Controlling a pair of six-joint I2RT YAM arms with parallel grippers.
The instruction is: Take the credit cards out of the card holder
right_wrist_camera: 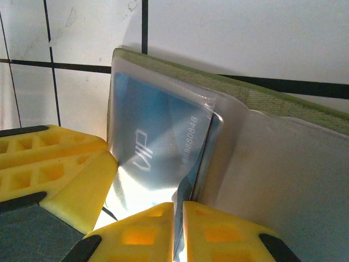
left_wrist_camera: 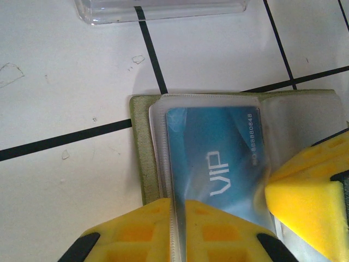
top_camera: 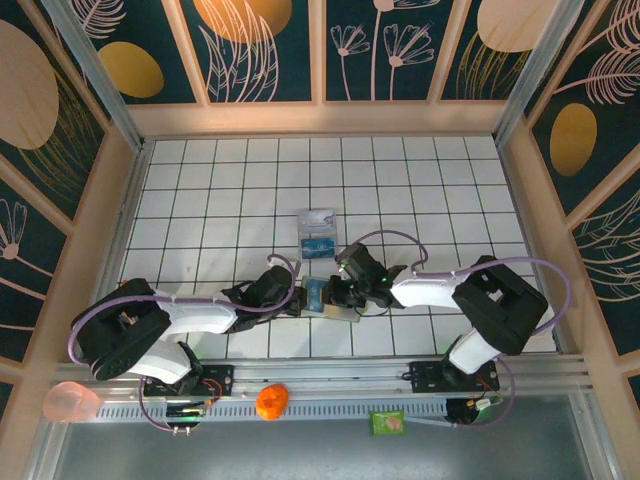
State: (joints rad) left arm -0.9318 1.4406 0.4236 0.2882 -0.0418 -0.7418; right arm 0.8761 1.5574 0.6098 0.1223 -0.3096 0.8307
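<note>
The yellow-green card holder (top_camera: pixel 324 298) lies open on the white tiles between my two grippers. Its olive cover (left_wrist_camera: pixel 143 153) shows under a clear sleeve (left_wrist_camera: pixel 158 142) that holds a blue "VIP" credit card (left_wrist_camera: pixel 212 158). My left gripper (left_wrist_camera: pixel 180 232) is shut on the sleeve's edge. My right gripper (right_wrist_camera: pixel 178 232) is part open at the blue card's edge (right_wrist_camera: pixel 188 188), which bends out of the sleeve (right_wrist_camera: pixel 163 109) at the fold. From above, the left gripper (top_camera: pixel 300 298) and right gripper (top_camera: pixel 346 294) nearly touch. A pale card (top_camera: pixel 318 221) and a blue card (top_camera: pixel 318 245) lie in a clear plastic box behind.
A clear plastic edge (left_wrist_camera: pixel 163 10) sits just beyond the holder. On the front rail are a pink cup (top_camera: pixel 70 403), an orange object (top_camera: pixel 272 401) and a green packet (top_camera: pixel 387 422). Wooden walls (top_camera: pixel 125 200) enclose the tiled floor on three sides.
</note>
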